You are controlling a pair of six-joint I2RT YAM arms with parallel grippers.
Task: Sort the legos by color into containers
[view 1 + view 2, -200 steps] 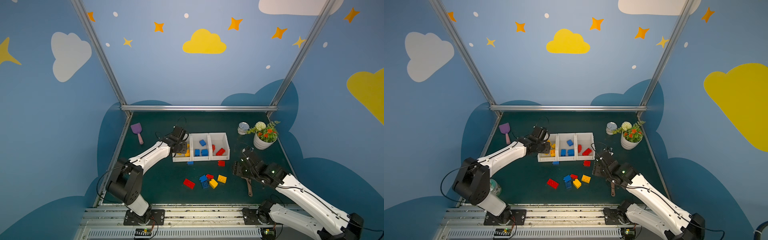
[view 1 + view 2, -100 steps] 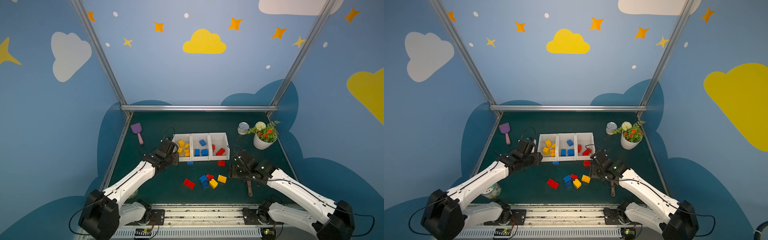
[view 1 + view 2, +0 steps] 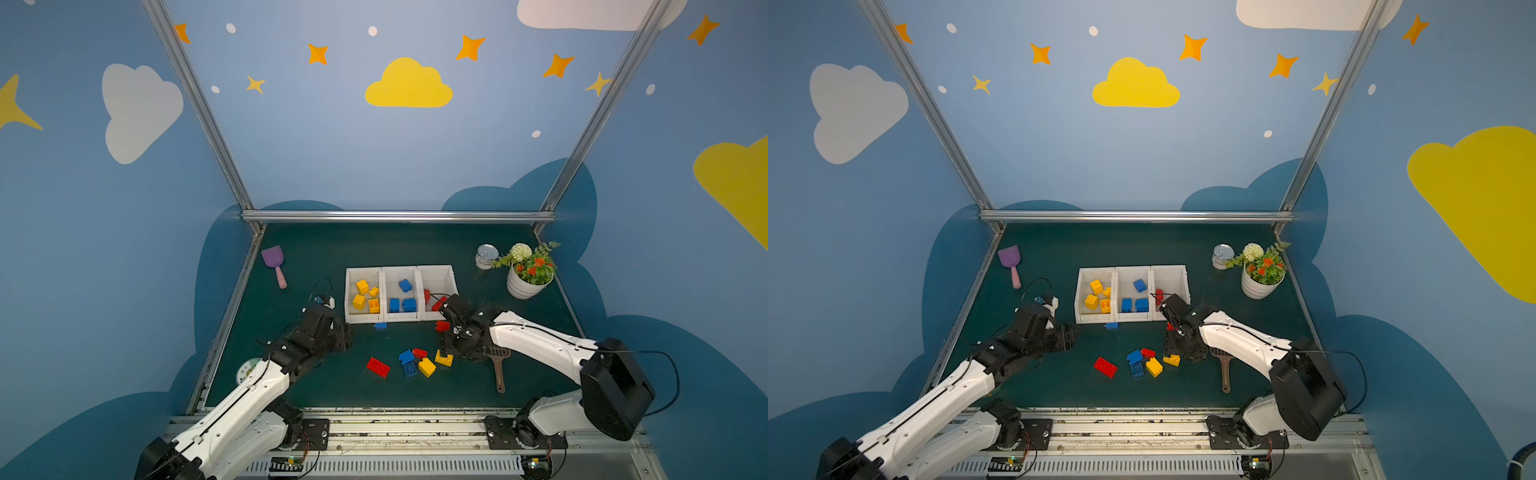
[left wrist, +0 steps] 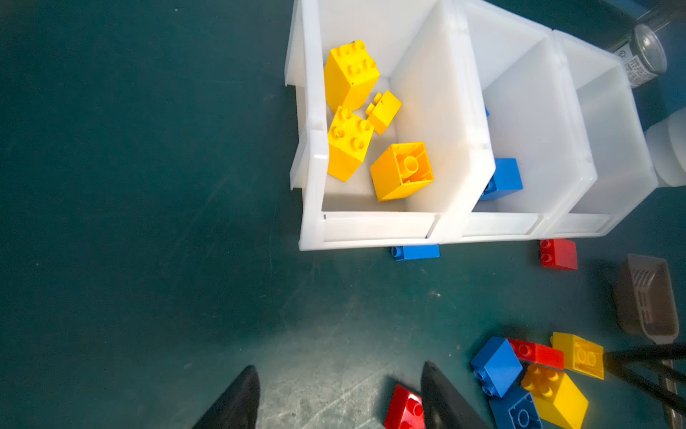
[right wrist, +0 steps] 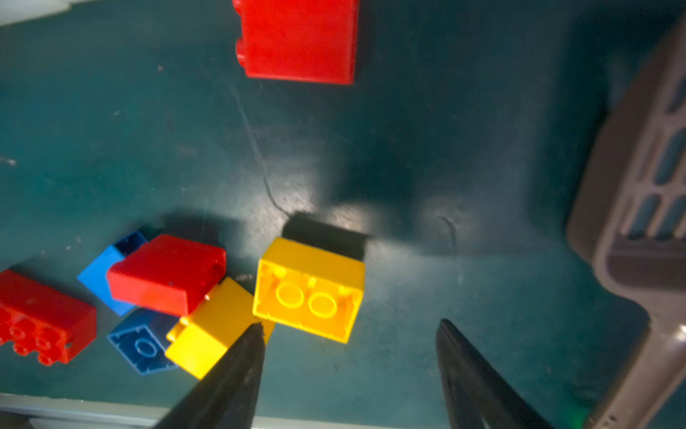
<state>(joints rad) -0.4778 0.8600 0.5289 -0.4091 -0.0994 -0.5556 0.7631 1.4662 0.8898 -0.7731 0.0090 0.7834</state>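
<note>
Now that our left gripper (image 4: 339, 371) has backed away from the yellow bin (image 3: 363, 319), spread and empty, and our right gripper (image 5: 350, 325) has dropped, also spread, over a loose yellow brick (image 5: 310, 289) on the counter (image 3: 332, 257), we judge that brick goes next.

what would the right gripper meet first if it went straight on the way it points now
Most likely the yellow oblong plastic brick, hollow underside showing, which lies ahead of the right gripper, in line with its open jaws; how near is hard to judge.
</note>
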